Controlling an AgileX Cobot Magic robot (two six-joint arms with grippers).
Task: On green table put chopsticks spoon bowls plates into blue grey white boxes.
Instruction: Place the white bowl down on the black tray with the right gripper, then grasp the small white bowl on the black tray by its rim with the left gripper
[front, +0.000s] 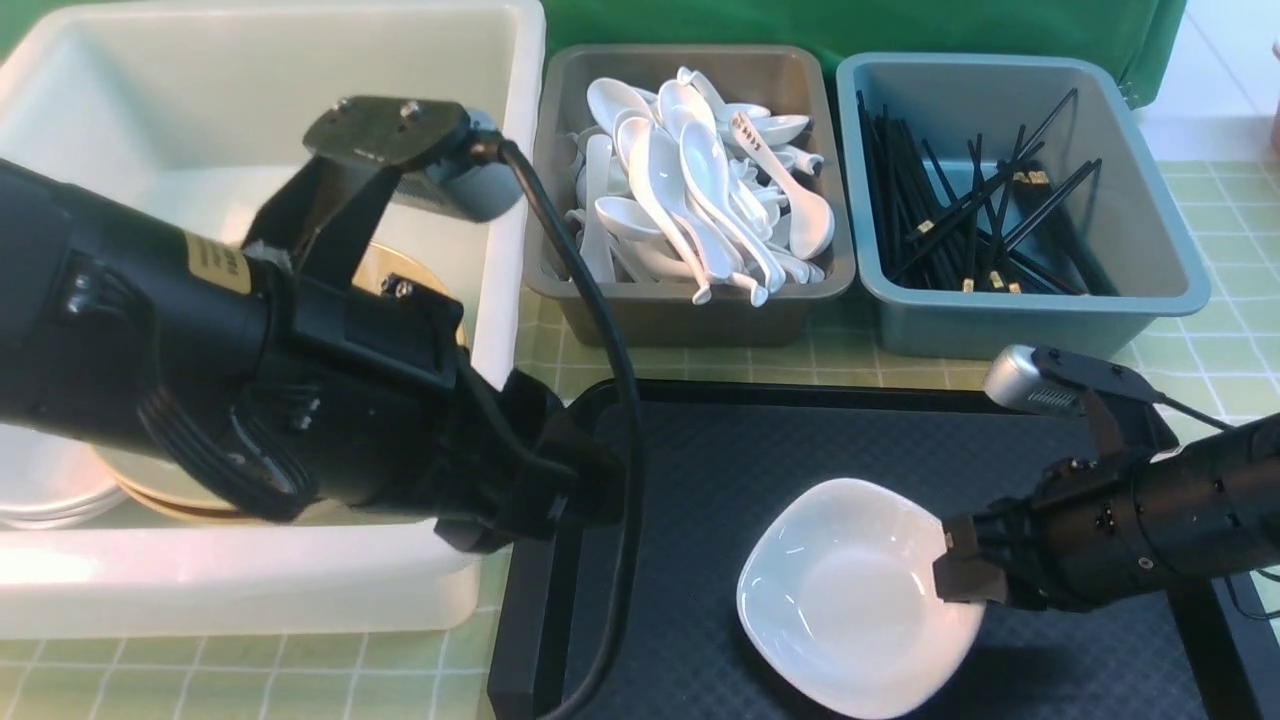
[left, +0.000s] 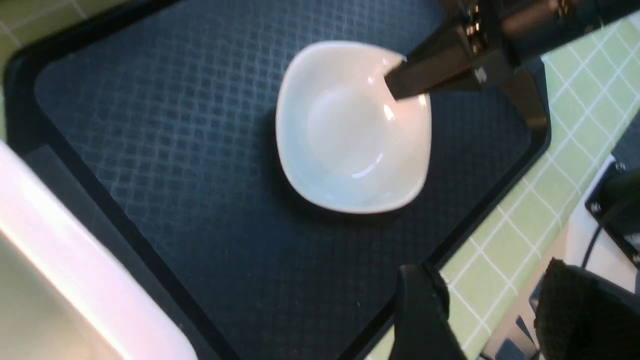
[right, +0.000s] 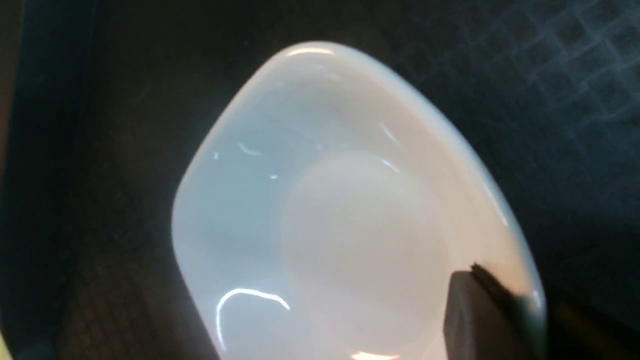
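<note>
pinching plate (front: 840, 600) rim with right jaws, black tray (front: 700, 450) beneath.

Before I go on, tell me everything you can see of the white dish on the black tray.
The plate is a small, glossy white dish, ceramic by its look, with a rounded-square outline and a shallow well. It is empty, showing only light reflections. It sits open side up on the black textured tray, near its middle. One finger of the right hand reaches over its right rim into the well; whether the hand is clamped cannot be told.
</note>
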